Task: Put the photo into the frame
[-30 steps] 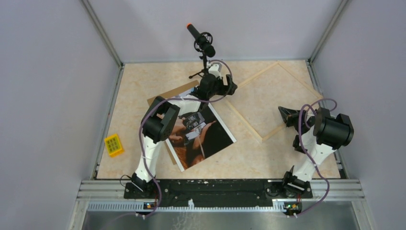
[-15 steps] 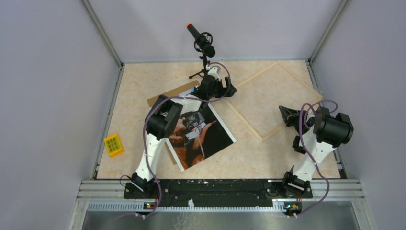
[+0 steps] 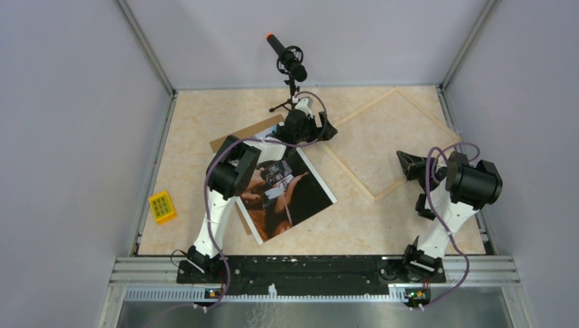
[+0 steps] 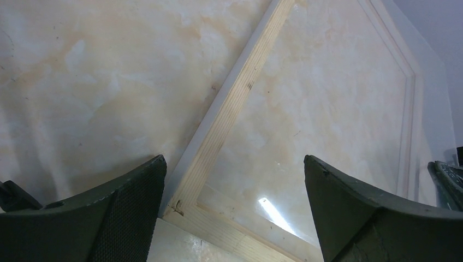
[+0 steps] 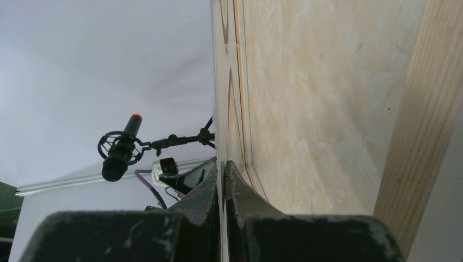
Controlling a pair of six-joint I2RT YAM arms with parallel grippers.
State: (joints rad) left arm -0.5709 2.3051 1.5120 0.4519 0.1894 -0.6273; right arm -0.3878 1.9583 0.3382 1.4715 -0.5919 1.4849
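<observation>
Seen from my remote desk, the left arm point(image 3: 213, 220) and right arm point(image 3: 447, 220) show white link shells, bulky black cylindrical joint housings and looping purple cables, while the left gripper point(image 4: 233, 159) and right gripper point(image 5: 223, 164) carry dark greenish-black wedge fingers point(image 4: 109, 218), scuffed, one with a fine mesh-textured pad.

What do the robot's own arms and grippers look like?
The left arm and right arm have white links, bulky black cylindrical joints and looping purple cables. The left gripper and right gripper have dark, wedge-shaped fingers, finely textured inside.
</observation>
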